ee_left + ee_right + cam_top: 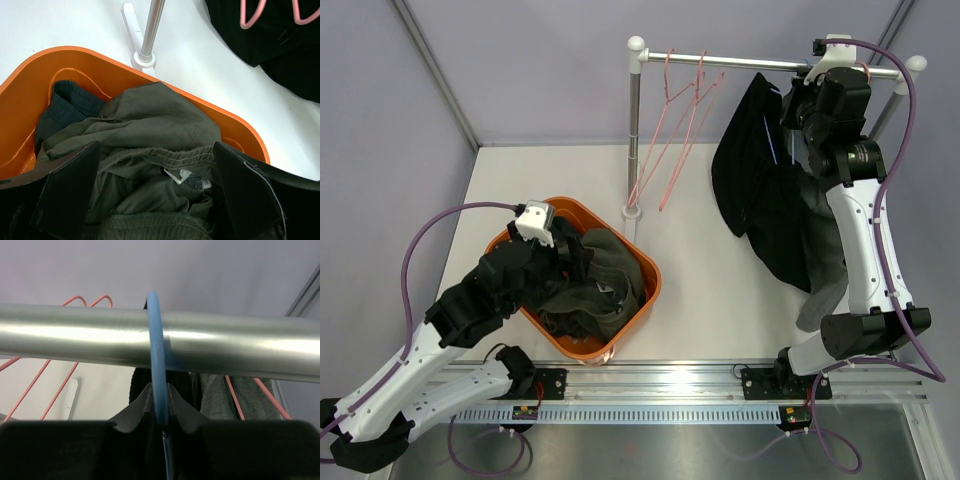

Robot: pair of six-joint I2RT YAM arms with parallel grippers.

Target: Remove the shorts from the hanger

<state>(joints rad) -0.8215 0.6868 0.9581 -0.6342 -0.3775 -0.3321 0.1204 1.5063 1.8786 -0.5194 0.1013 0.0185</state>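
Two fingers point(132, 416) of the right gripper point(161, 417) are pinched onto the hook of the blue hanger point(155, 340), one on each side. They sit just under the rail point(240, 342) that the hook loops over. Dark cloth hangs below the rail behind the fingers, with a grey-green cloth just at 3 o'clock of it.

From above, this gripper sits near the rail's 3 o'clock end, at 1 o'clock on the table point(700, 320). The black shorts point(755, 180) hang from the rail there and drape down toward 6 o'clock, right beside the right arm. Thin pink hangers point(680, 110) hang on the rail at 9 o'clock of the black shorts.

The left gripper point(155, 200) is spread wide and holds nothing. Its fingers stand on either side of the olive shorts point(160, 115), which are heaped in the basket point(30, 70). Whether the fingers touch the cloth cannot be told. A white label point(192, 179) on the olive shorts shows between the fingers. The navy shorts point(65, 105) lie at 10 o'clock of the olive pair, tucked against the basket wall.

The basket stands at 8 o'clock on the table. The foot of the post point(142, 57) is just past its rim at 12 o'clock.
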